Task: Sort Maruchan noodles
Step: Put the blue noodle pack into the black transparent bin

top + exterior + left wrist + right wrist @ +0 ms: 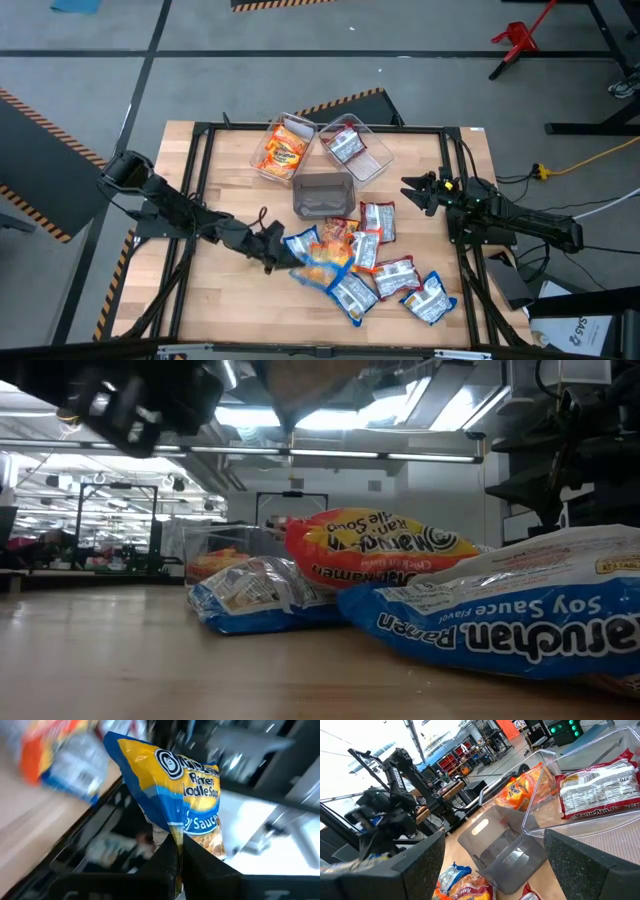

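My left gripper (274, 250) is shut on a blue-and-yellow soy sauce noodle packet (170, 780), just left of the packet pile; the packet also shows in the high view (301, 243). In the low view the gripper (140, 405) and packet (300, 378) are high above the tabletop. Several more packets, orange, blue-and-white and red-and-white, lie in a loose pile (365, 265) at front centre. My right gripper (420, 190) is open and empty at the right, beside the bins; its fingers (495, 870) stand wide apart. My left gripper pinches the packet's crimped end seam (172, 832) between its two shut fingers (167, 862). The packet stands out beyond the fingertips, printed face toward the camera. It is lifted clear of the table.
Three clear bins stand at back centre: one with orange packets (283, 148), one with a red-and-white packet (352, 148), and one with nothing in it (323, 193) in front of them. Bare wood lies at the left front (220, 290). The black frame rails (200, 180) edge the table.
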You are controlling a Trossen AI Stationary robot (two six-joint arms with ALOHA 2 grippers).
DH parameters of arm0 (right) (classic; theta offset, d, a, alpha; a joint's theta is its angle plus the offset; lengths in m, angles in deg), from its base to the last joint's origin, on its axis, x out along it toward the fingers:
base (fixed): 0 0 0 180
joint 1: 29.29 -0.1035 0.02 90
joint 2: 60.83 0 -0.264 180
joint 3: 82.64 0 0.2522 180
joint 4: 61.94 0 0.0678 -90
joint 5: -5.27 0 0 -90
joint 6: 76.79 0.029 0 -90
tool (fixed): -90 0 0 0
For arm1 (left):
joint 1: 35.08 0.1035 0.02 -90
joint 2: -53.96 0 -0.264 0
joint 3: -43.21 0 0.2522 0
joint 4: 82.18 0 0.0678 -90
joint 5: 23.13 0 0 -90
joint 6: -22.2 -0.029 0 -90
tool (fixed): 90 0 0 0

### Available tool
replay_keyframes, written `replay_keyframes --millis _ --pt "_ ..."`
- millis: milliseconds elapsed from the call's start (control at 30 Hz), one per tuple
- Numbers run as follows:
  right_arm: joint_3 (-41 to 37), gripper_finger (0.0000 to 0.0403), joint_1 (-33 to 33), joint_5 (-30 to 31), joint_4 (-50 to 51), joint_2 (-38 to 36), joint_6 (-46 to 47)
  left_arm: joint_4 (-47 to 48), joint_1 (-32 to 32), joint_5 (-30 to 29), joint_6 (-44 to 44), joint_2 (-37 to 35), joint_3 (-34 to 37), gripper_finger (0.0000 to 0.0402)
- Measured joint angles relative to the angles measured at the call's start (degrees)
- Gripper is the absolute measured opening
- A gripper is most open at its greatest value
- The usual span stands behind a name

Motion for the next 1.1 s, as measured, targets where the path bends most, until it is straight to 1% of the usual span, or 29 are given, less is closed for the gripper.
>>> replay_keyframes --millis 100,167,267,367,467,533,600,667,733,833,1000,1100 --pt "0.0 0.0324 0.0 0.0 0.0 0.0 0.0 -1.3 2.2 -5.7 -0.6 0.0 -0.2 0.0" --pt "0.0 0.0324 0.0 0.0 0.0 0.0 0.0 -1.3 4.4 -7.6 -2.4 0.0 -1.2 0.0" --pt "0.0 0.0324 0.0 0.0 0.0 0.0 0.0 -1.3 8.8 -7.6 -6.3 0.0 -3.7 0.0" --pt "0.0 0.0324 0.0 0.0 0.0 0.0 0.0 0.7 13.8 -4.3 -11.5 0.0 -7.0 0.0" --pt "0.0 0.0324 0.0 0.0 0.0 0.0 0.0 8.5 18.9 1.0 -16.4 0.0 -10.7 0.0" --pt "0.0 0.0324 0.0 0.0 0.0 0.0 0.0 17.2 21.8 3.7 -19.8 0.0 -13.4 0.0" --pt "0.0 0.0324 0.0 0.0 0.0 0.0 0.0 27.2 24.1 5.1 -23.7 0.0 -16.1 0.0" --pt "0.0 0.0324 0.0 0.0 0.0 0.0 0.0 35.8 25.8 5.0 -27.5 0.0 -18.3 0.0" --pt "0.0 0.0324 0.0 0.0 0.0 0.0 0.0 41.2 26.9 3.4 -29.6 0.0 -19.7 0.0" --pt "0.0 0.0324 0.0 0.0 0.0 0.0 0.0 44.5 27.7 -1.3 -29.8 0.0 -19.6 0.0" --pt "0.0 0.0324 0.0 0.0 0.0 0.0 -1.3 44.8 27.3 -10.0 -25.4 0.0 -16.4 0.0" --pt "0.0 0.0324 0.0 0.0 0.0 0.0 -1.5 44.7 26.7 -12.2 -23.1 0.0 -13.9 0.0"
